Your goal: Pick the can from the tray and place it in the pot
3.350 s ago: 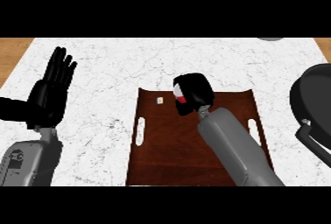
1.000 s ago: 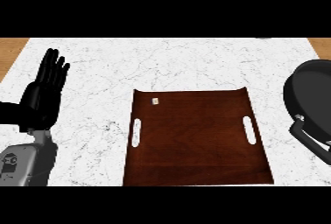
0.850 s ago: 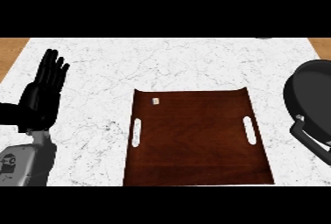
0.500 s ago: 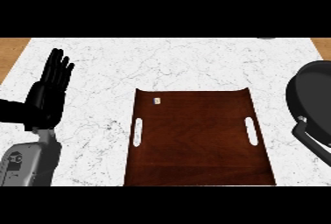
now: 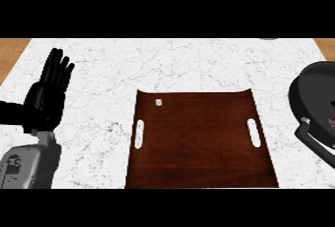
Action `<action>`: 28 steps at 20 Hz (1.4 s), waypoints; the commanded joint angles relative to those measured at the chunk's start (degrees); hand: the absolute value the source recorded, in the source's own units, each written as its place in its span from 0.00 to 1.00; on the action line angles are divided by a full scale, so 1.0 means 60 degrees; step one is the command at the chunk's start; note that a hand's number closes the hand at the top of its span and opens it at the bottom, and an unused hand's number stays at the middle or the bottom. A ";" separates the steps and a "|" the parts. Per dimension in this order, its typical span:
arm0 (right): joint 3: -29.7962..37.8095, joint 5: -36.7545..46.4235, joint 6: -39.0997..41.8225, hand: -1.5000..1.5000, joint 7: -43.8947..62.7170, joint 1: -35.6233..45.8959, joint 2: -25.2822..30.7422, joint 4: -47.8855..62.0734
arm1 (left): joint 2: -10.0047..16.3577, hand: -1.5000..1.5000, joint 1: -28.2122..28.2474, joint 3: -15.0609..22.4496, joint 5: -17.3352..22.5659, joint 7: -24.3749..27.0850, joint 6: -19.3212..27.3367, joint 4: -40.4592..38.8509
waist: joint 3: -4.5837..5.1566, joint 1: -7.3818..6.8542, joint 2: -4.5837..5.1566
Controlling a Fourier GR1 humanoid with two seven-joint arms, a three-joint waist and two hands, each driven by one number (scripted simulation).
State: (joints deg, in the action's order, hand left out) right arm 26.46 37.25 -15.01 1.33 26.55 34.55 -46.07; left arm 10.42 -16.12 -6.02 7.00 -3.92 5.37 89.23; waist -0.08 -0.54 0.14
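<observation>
Brown wooden tray (image 5: 196,155) on the marbled worktop (image 5: 163,62) with no can on it. Only a reddish speck (image 5: 332,106) inside the dark pot (image 5: 307,95) at the right edge, possibly the can, too little showing to tell. Probably light, stiff and smooth-walled (apt to slip, hard to crush), so best taken round the middle of its side. Left robot hand (image 5: 46,95) resting at the left edge, fingers straight and up, holding nothing; right robot hand out of view.

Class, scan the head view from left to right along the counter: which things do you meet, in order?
left hand, resting open with fingers up → tray → pot at the right edge
</observation>
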 commanded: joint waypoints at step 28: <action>0.5215 -0.6617 0.2179 0.00 -0.4258 -0.2932 0.1549 0.0600 | -0.0023 0.50 0.0212 -0.0232 -0.0116 0.0230 -0.0118 -0.0131 | 0.0003 0.0109 -0.0014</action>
State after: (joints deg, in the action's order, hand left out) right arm 55.18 0.11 -4.47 -18.85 11.39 40.77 -48.64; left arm 11.13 -16.00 -8.01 7.22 -4.03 4.47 88.91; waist -0.03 0.30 -0.02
